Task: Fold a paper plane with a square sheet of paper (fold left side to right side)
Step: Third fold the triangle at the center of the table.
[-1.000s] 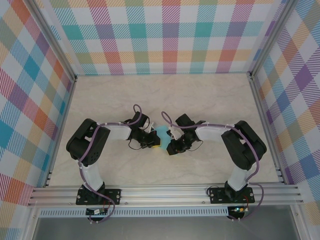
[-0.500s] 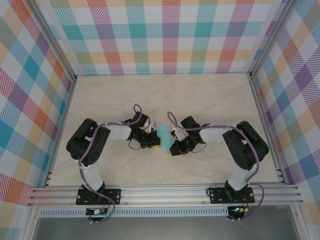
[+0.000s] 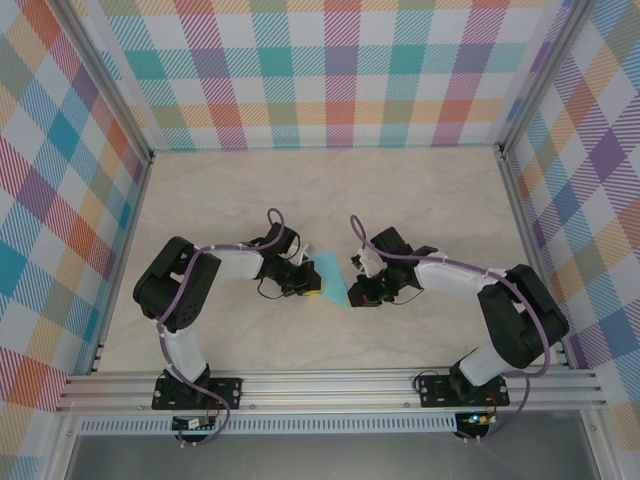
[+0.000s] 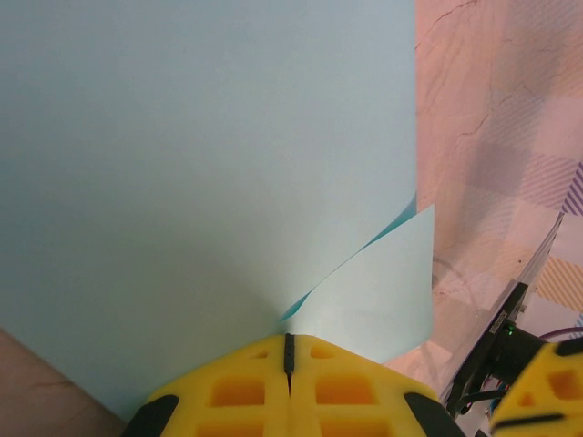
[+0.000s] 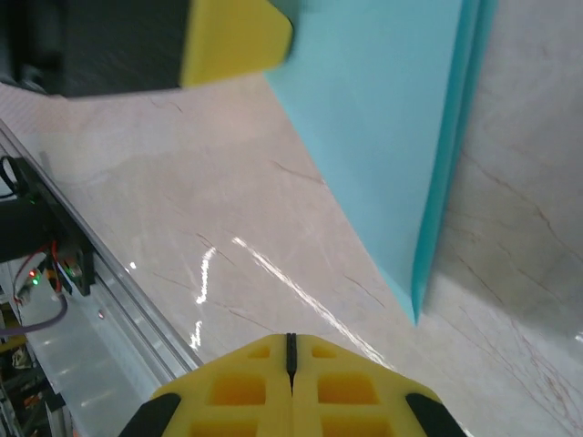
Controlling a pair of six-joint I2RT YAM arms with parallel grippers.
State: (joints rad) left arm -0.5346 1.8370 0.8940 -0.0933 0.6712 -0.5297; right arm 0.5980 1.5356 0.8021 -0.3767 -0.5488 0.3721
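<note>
- Top view: the paper (image 3: pixel 331 279) is over the middle of the table (image 3: pixel 430 200). It is a narrow, light turquoise shape with its point toward the arm bases.
- The left gripper (image 3: pixel 313 285) is at the paper's left edge and touches it. The right gripper (image 3: pixel 358 292) is just off the paper's right edge, near the point. From this height I cannot tell how either pair of jaws stands.
- Left wrist view: up close, the paper turns out to have two layers. A broad flat sheet lies to the left and a smaller flap to the right. The slit between them runs down to the fingertips.
- The left fingers (image 4: pixel 241 393) are pressed together with no gap. The paper's edge runs in at their tips, so this gripper is clamped tight with the paper pinched in it.
- Past the paper's right edge there is bare table. A yellow finger (image 4: pixel 547 382) of the right gripper sits in the corner.
- Right wrist view: this side shows the paper's doubled long edge and its sharp point. The point is close over the table, but I cannot tell whether it touches.
- The right fingers (image 5: pixel 237 393) are closed flush on nothing. They are apart from the paper's point, with bare table between.
- A yellow finger (image 5: pixel 232 41) of the left gripper meets the paper's far edge.
</note>
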